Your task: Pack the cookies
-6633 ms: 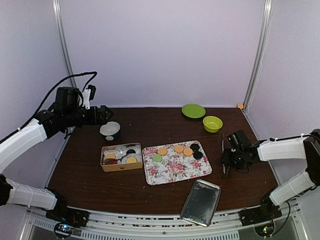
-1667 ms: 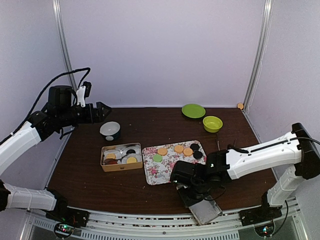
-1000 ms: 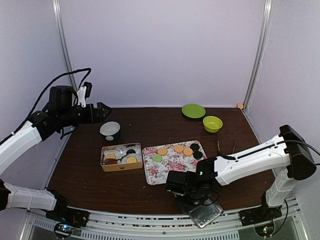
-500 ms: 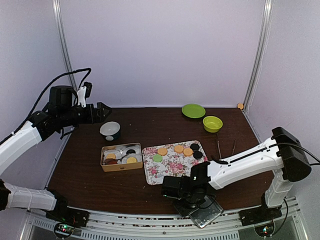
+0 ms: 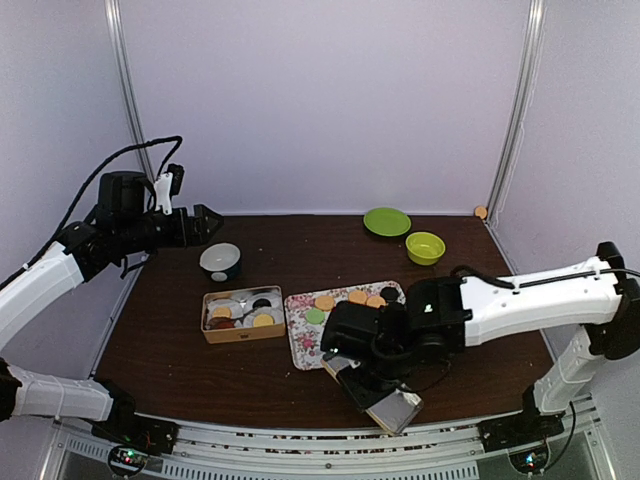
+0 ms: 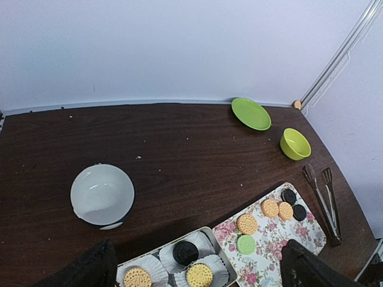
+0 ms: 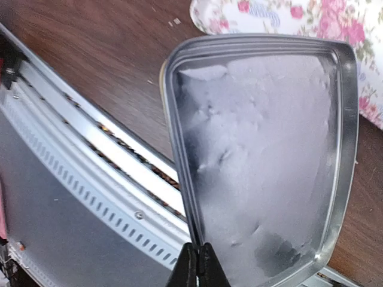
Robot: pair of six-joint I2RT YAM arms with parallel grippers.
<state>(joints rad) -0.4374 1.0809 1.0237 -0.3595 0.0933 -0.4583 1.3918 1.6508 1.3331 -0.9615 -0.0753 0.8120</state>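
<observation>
The dark counter (image 5: 270,255) is carrying a floral tray (image 5: 303,340). Beside the tray, the right tool (image 7: 197,263) is pinching a metal lid (image 7: 263,149) by its rim, jaws fully closed. Cookies (image 6: 246,223) are lying on the tray and in the tin (image 5: 240,334). The left tool (image 5: 207,225) is hovering wide open, gripping nothing.

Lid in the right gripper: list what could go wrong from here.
1. The right gripper pinches the lid only at its thin rim; it could slip or swing.
2. The lid's far edge lies close to the tray; a careless move could jolt the cookies.
3. It hangs by the table's front edge; dropped, it may fall off.
</observation>
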